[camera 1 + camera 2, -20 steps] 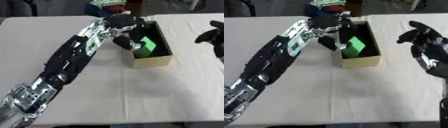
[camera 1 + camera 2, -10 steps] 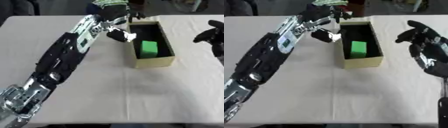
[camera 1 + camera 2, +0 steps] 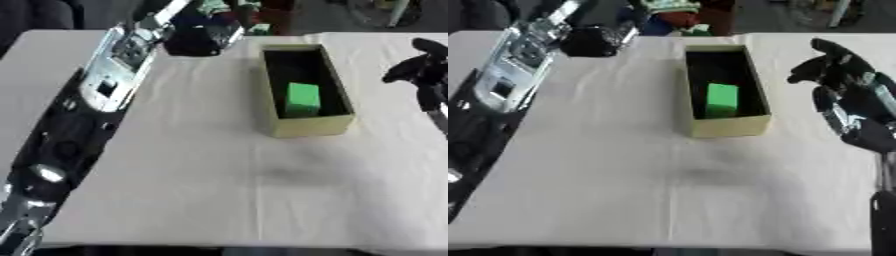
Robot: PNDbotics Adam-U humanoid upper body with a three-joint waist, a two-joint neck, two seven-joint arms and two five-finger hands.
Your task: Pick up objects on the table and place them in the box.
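An open tan box stands on the white table, right of centre. A green block lies inside it, toward the near end. My left arm runs up the left side, and my left hand hangs as a blurred dark shape over the table's far edge, left of the box and apart from it. I see nothing held in it. At the right edge my right hand is raised, open with its fingers spread, level with the box and clear of it.
Beyond the far edge sits a heap of coloured things, green, red and blue. My left forearm covers much of the table's left side.
My left hand has drawn back from over the box to the far left, leaving the green block lying in the box. The right hand has stayed in place.
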